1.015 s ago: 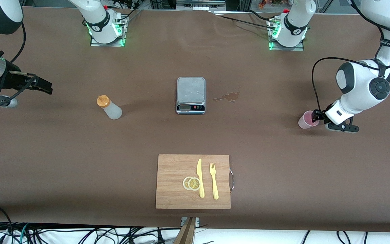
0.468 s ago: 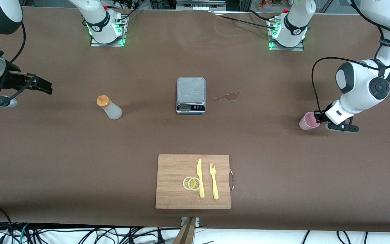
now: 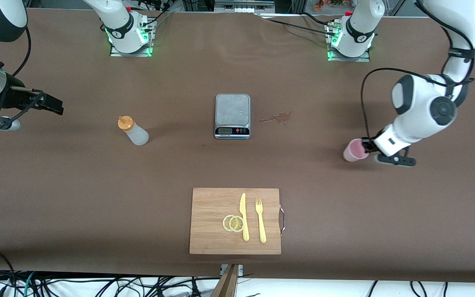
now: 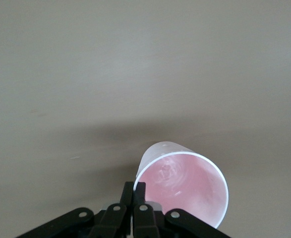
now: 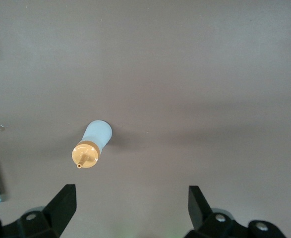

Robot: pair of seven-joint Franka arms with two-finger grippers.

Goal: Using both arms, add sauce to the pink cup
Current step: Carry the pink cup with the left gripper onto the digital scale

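The pink cup (image 3: 353,150) is at the left arm's end of the table, empty and tilted. My left gripper (image 3: 365,145) is shut on its rim, one finger inside and one outside, as the left wrist view shows (image 4: 135,186) with the cup (image 4: 185,183). The cup is low over the brown table. The sauce bottle (image 3: 133,131) stands on the table toward the right arm's end, whitish with an orange cap. My right gripper (image 3: 52,105) is open and empty in the air, apart from the bottle. The right wrist view shows the bottle (image 5: 93,144) past the open gripper (image 5: 131,191).
A silver scale (image 3: 232,109) sits mid-table, with a brownish spill stain (image 3: 278,118) beside it. A wooden cutting board (image 3: 208,206) nearer the front camera carries a yellow knife (image 3: 243,216), a yellow fork (image 3: 260,220) and lemon slices (image 3: 233,223).
My left gripper has carried the pink cup toward the middle of the table. The right arm has not moved.
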